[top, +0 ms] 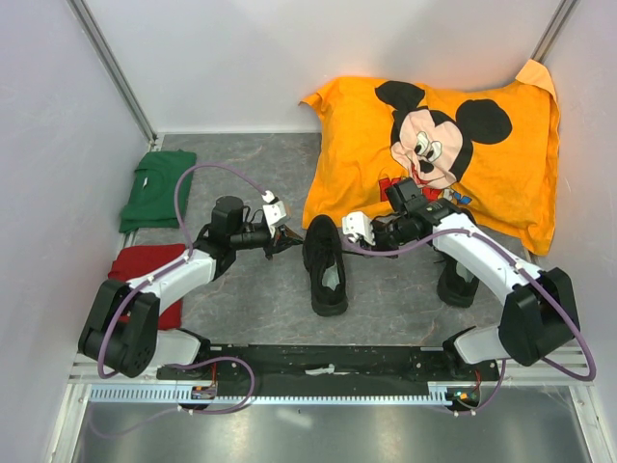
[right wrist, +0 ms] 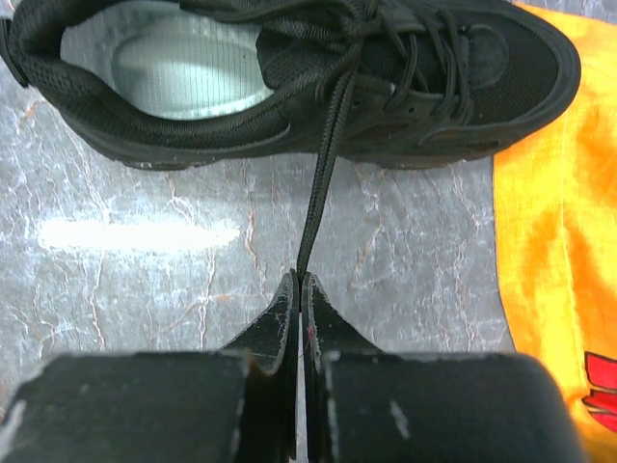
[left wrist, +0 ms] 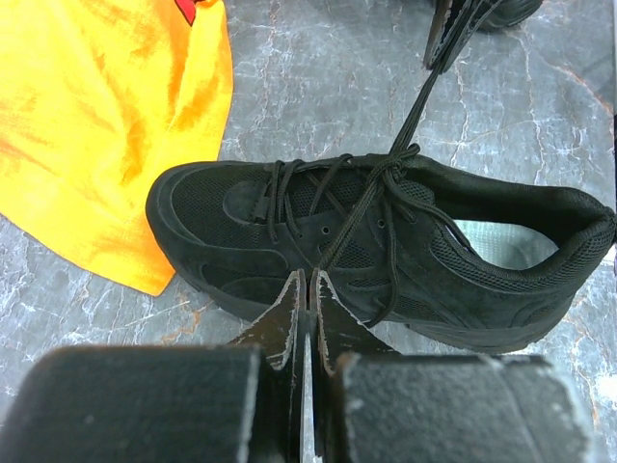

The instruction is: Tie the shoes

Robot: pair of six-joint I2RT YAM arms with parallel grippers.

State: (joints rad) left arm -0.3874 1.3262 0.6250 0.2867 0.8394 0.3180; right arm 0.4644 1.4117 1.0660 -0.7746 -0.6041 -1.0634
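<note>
Item one, the shoe (top: 326, 280): we record a black low-top sneaker lying mid-counter (top: 251, 294), toe far and heel near, its pale insole (right wrist: 183, 72) showing through the opening. Its eyelets are threaded and the laces cross at the top of the tongue, with the two ends drawn out to opposite sides. Item two, the left claw (left wrist: 308, 280): it sits just left of the shoe, fingers clenched together on the left lace (left wrist: 337, 236), which runs taut from its tips up to the crossing. Item three, the right claw (right wrist: 301, 282): it sits just right of the shoe, likewise clenched, gripping the right lace (right wrist: 313, 193), which is stretched straight between its tips and the tongue. Item four, the second shoe (top: 455, 289): also black, it stands to the right and is largely covered by the right arm; we cannot tell how its laces lie. Item five, an orange pillow (top: 482, 164) printed with a cartoon mouse lies far right, its near-left corner close to the first shoe's toe. Item six, a folded green shirt (top: 154, 188) lies at the far left. Item seven, a red cloth (top: 145, 262) lies nearer on the left, partly under the left arm. The counter surface is grey and marbled.
</note>
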